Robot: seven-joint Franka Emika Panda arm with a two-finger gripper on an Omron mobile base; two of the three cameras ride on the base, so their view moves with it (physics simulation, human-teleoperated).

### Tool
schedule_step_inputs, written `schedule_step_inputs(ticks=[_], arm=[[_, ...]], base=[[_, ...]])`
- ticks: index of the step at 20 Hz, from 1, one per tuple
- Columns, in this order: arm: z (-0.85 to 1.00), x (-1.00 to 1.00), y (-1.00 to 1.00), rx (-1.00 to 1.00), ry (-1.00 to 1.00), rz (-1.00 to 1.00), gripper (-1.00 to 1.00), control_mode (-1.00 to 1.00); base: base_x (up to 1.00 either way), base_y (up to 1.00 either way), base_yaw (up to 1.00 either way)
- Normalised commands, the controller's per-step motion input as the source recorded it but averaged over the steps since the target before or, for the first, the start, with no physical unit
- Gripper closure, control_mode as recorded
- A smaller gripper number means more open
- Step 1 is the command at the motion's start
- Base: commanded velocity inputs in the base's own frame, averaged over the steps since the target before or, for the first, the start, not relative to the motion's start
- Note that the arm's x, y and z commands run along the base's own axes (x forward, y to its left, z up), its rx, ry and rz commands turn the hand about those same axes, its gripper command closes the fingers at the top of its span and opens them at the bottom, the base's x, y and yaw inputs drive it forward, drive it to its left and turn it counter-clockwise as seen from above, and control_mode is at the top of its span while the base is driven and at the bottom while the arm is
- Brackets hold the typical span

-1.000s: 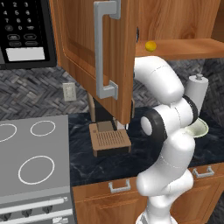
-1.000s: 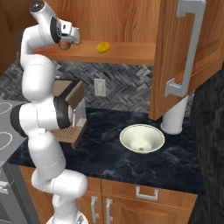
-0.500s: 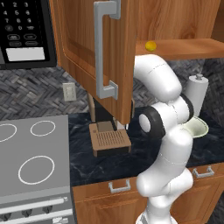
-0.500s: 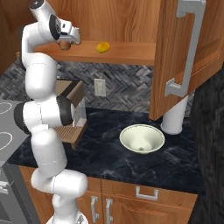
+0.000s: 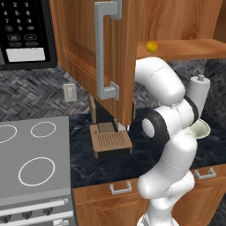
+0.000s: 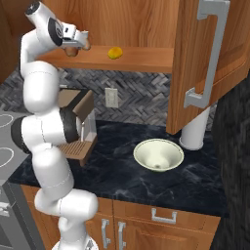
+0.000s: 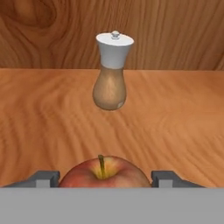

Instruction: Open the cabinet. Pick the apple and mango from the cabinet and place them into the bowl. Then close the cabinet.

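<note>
The left base view looks from behind the arm's left side, forward and down. The right base view looks from its right. Both see the open cabinet (image 5: pixel 110 57) (image 6: pixel 205 63), the mango (image 5: pixel 152 46) (image 6: pixel 114 52) and the bowl (image 5: pixel 198 128) (image 6: pixel 158 154). The hand view sits very close to the apple (image 7: pixel 104 171), facing into the shelf.

Grained wood cabinet (image 6: pixel 141 19); glossy smooth apple (image 7: pixel 104 173).

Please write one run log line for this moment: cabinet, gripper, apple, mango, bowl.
cabinet: open | gripper: closed on apple at shelf | mango: on shelf | bowl: empty, on counter
</note>
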Motion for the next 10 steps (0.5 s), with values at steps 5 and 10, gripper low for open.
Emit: schedule_step_inputs(ticks=[5,10], arm=[[-0.16,-0.44,-0.17,-0.05,-0.06,-0.08,1.00,-1.00],[-0.11,-0.58,-0.23,-0.05,-0.03,-0.07,1.00,-1.00]], base=[[0.00,0.00,0.00],[0.00,0.00,0.00]])
